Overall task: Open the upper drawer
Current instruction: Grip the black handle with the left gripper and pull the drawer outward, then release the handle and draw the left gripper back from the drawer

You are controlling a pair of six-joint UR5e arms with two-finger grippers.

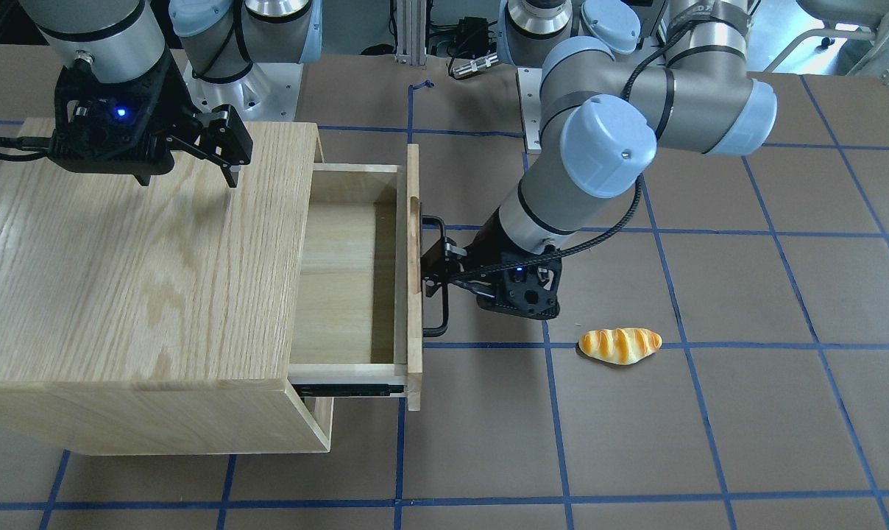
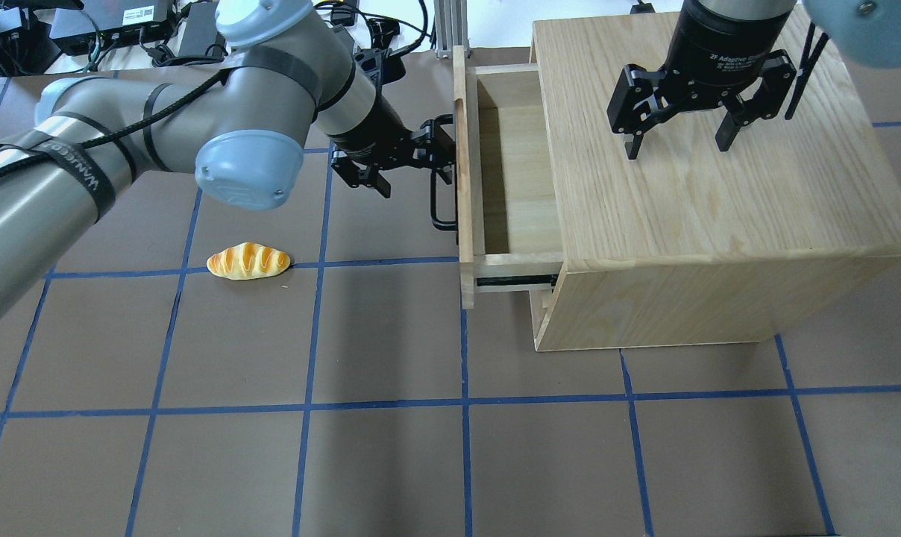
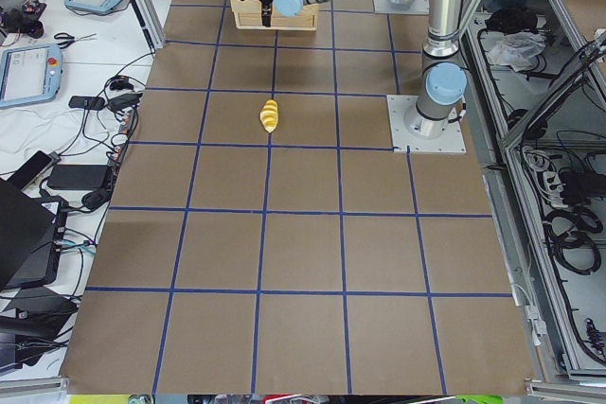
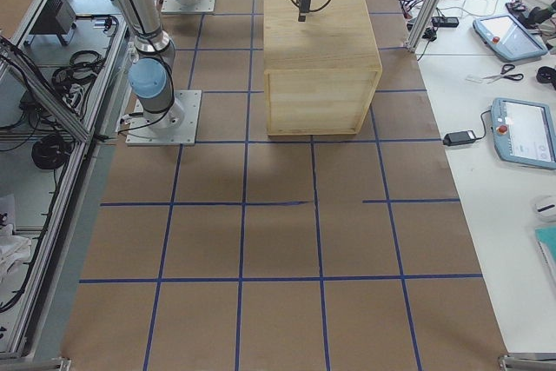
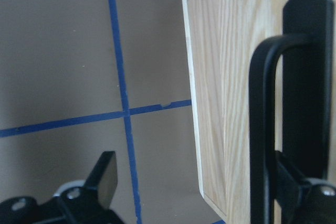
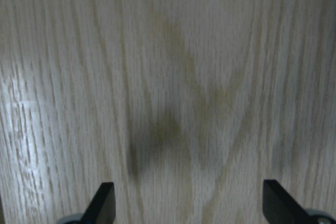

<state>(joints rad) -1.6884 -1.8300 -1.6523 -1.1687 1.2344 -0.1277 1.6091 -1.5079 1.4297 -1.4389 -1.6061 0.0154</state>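
Left end effector (image 1: 437, 269) wide around black handle (image 1: 444, 324) of upper drawer (image 1: 349, 272).

Front and overhead cameras look steeply down from opposite sides, sharing the drawer (image 1: 341, 272); end cameras far, wrist cameras close.

Left wrist view: the black handle (image 5: 261, 140) runs off the bottom edge and hides part of one finger (image 5: 294, 182) of the left gripper (image 5: 199, 182). The back end of the upper drawer (image 2: 521, 171) is hidden beneath the cabinet (image 2: 719, 194) top. Right wrist view: the cabinet's grain is blurred.
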